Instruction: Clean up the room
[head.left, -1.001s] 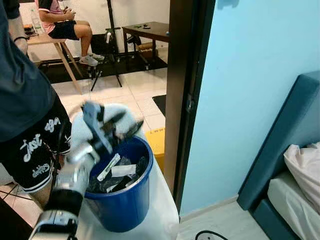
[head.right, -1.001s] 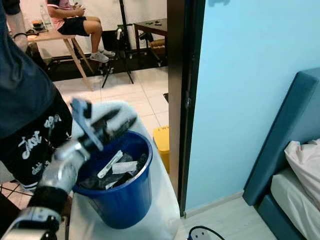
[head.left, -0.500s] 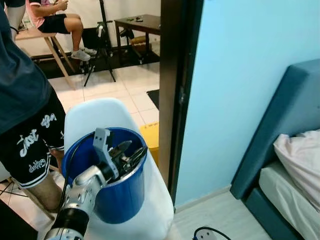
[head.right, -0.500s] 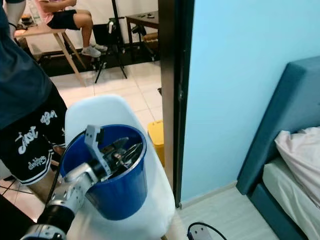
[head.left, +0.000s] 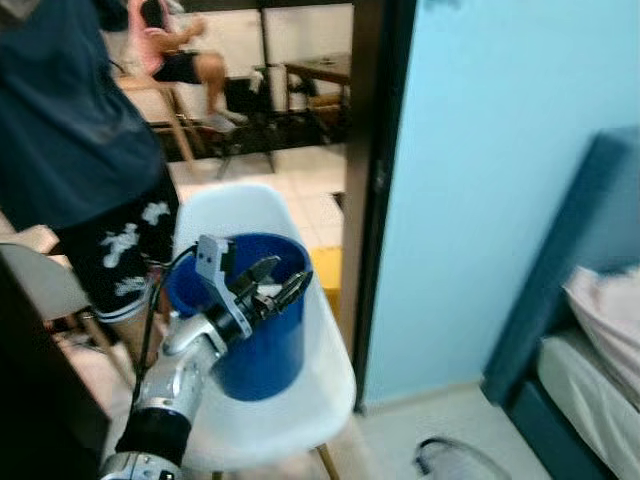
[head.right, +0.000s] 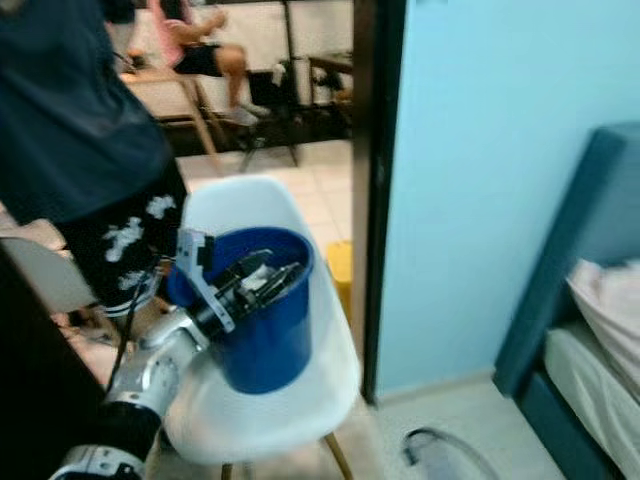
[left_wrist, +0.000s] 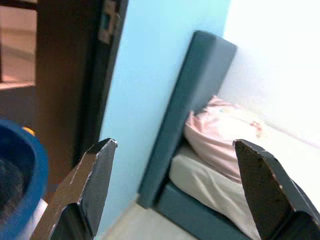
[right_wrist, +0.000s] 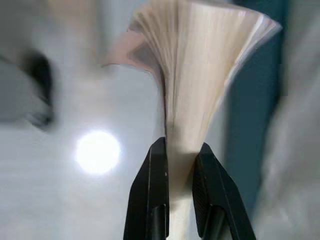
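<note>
Left of centre, the left pincer (head.left: 278, 287) hangs wide open and empty beside the blue bucket (head.left: 262, 345) on the white chair (head.right: 300, 400); the right pincer (right_wrist: 181, 162) clamps a fanned book (right_wrist: 207, 75), likely carrying it away.

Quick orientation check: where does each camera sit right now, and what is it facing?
Left eye: head, looking down at the blue bucket on the white chair; left tool and its silver arm show.
Right eye: same head, same scene.
Left wrist: along the open fingers toward the bed.
Right wrist: along the right tool, clamped on a book.
Shared: bucket, in three views.
</note>
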